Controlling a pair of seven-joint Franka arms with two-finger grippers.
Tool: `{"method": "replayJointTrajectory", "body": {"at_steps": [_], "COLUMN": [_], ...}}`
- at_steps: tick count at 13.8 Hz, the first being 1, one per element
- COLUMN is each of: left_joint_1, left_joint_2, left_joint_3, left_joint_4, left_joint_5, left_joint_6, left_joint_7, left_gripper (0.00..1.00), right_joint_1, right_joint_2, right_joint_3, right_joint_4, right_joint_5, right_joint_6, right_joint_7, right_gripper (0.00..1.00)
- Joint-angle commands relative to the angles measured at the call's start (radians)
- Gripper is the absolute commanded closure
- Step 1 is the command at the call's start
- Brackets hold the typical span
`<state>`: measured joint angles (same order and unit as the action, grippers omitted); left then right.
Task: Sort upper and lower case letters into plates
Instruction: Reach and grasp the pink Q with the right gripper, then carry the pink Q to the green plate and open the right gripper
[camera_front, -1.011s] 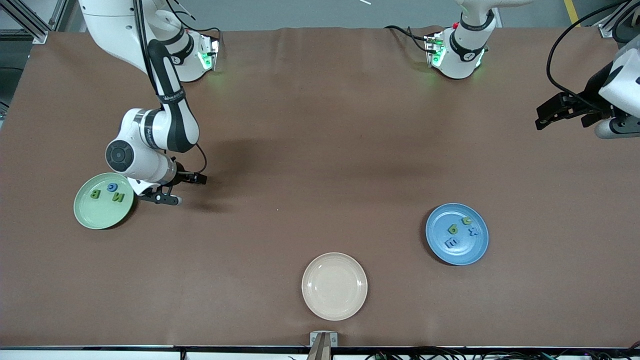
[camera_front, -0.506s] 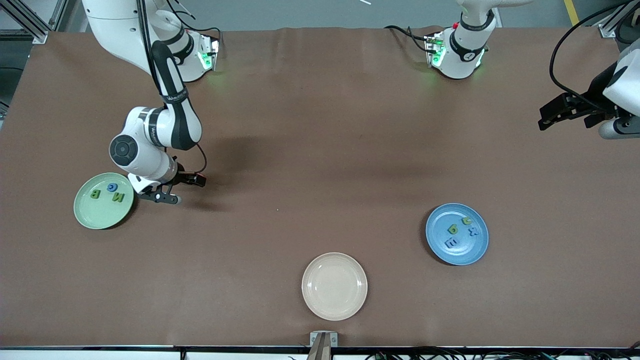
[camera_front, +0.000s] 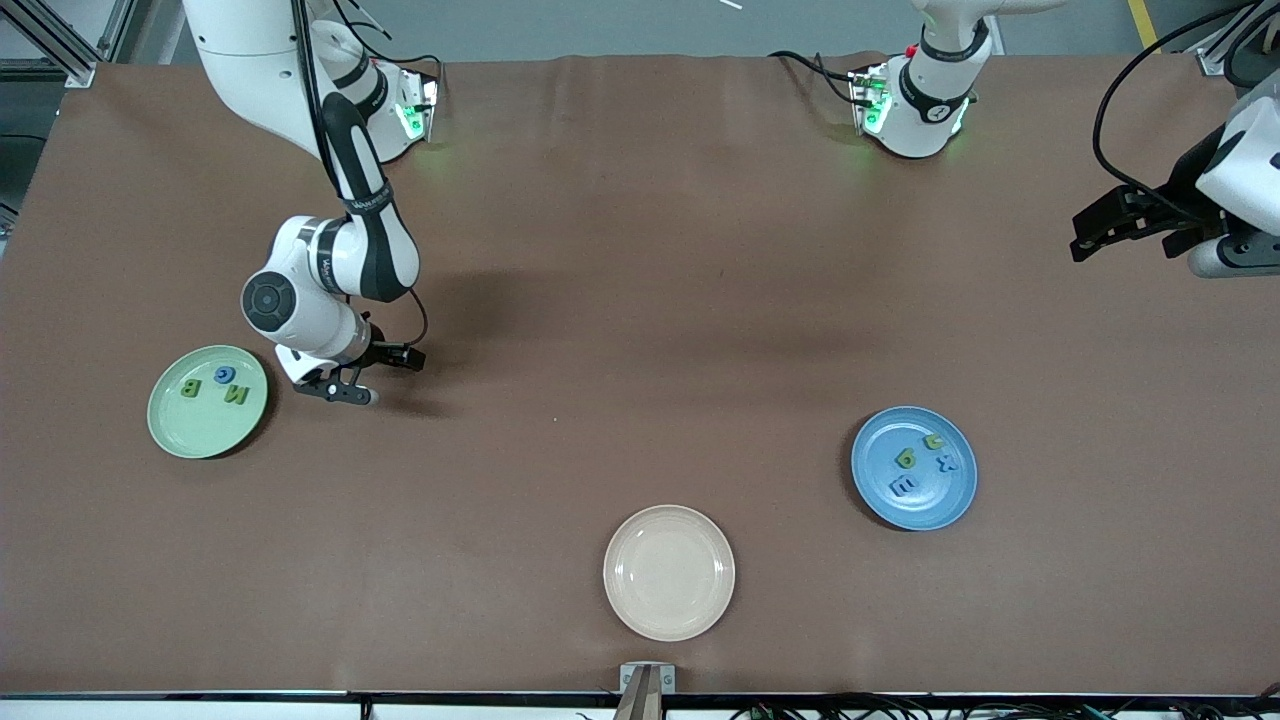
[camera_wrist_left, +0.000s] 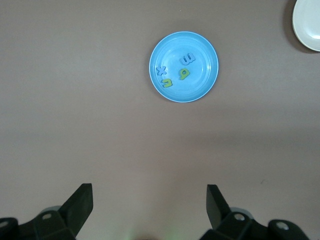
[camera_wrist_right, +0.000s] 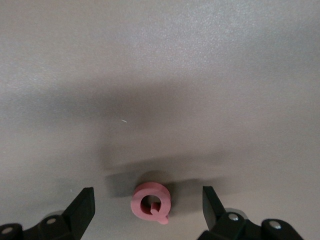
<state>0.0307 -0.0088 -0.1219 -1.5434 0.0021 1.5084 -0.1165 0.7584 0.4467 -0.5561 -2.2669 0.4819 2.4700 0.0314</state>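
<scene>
**A:** Where are the plates and the letters?

**B:** The pale green plate (camera_front: 207, 402) lies toward the right arm's end of the table. On it I see a green B (camera_front: 190, 389), a blue G (camera_front: 225, 375) and a green N (camera_front: 237, 394). The blue plate (camera_front: 914, 468) lies toward the left arm's end. It carries a blue m (camera_front: 901, 487), a green g (camera_front: 906, 458), a green u (camera_front: 934, 440) and a blue x (camera_front: 945, 463). The left wrist view shows the same blue plate (camera_wrist_left: 184, 66) with its four letters.

**A:** And the pinkish letter?

**B:** It is a pink Q (camera_wrist_right: 151, 204), and it lies flat on the brown tablecloth (camera_front: 640, 300), not in any plate. Only the right wrist view shows it; in the front view the arm covers it.

**A:** What does the right gripper do?

**B:** The right gripper (camera_front: 345, 388) is low over the cloth, just beside the green plate. Its two fingers stand wide apart, one on each side of the Q, and they do not touch it. It grasps nothing.

**A:** And the left gripper?

**B:** The left gripper (camera_front: 1135, 222) waits high over the table's edge at its own end, well apart from the blue plate. Its fingers (camera_wrist_left: 81, 206) are spread and empty.

**A:** Is something more on the table?

**B:** A cream plate (camera_front: 669, 572) with nothing on it, nearer to the front camera than the other two plates.
</scene>
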Motion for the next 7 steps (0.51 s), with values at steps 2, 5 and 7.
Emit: {"method": "replayJointTrajectory", "body": {"at_steps": [2, 5, 7], "left_joint_1": [0.009, 0.006, 0.008], "left_joint_2": [-0.034, -0.031, -0.028], "left_joint_3": [-0.007, -0.005, -0.007], "left_joint_4": [-0.024, -0.026, -0.024], "left_joint_5": [0.006, 0.007, 0.007], "left_joint_6": [0.012, 0.012, 0.013], "left_joint_7": [0.024, 0.023, 0.023], "left_gripper": [0.00, 0.00, 0.00], "right_joint_1": [0.010, 0.010, 0.010], "right_joint_2": [-0.013, -0.013, -0.010], "right_joint_3": [-0.002, 0.002, 0.008], "right_joint_4": [-0.042, -0.049, -0.051], "right_joint_5": [0.015, 0.037, 0.058], "right_joint_6": [0.027, 0.027, 0.027], "right_joint_7": [-0.005, -0.005, -0.005], "right_gripper": [0.32, 0.49, 0.61]}}
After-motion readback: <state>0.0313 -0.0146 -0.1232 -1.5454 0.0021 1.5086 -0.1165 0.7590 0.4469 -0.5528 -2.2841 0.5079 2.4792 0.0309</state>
